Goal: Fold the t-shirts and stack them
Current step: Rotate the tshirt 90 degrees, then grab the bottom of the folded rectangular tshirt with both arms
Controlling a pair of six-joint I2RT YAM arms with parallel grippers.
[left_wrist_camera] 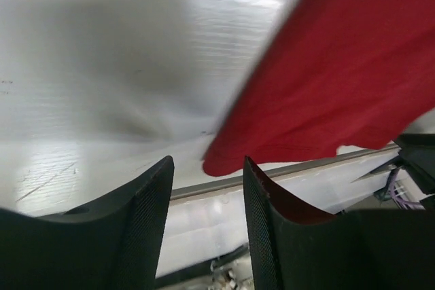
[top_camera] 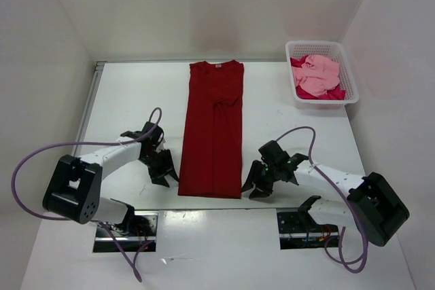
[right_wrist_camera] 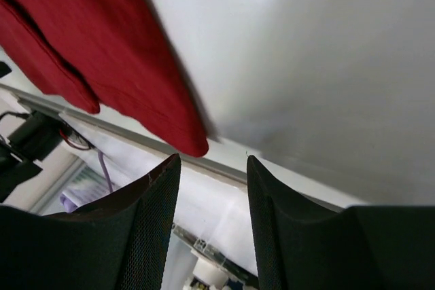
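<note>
3 t-shirts are in view. 1 dark red t-shirt (top_camera: 214,134) lies flat on the white surface (top_camera: 136,100), folded into a long narrow strip with its collar at the far end. 1 light pink t-shirt (top_camera: 318,73) and 1 crimson-magenta t-shirt (top_camera: 333,93) sit crumpled in 1 white mesh basket (top_camera: 325,101) at the far right. 2 hands flank the strip's near end. The left hand (top_camera: 166,176) is just beside the near left corner, fingers (left_wrist_camera: 146,208) apart, gripping nothing. The right hand (top_camera: 254,191) is just beside the near right corner, also parted and empty.
</note>
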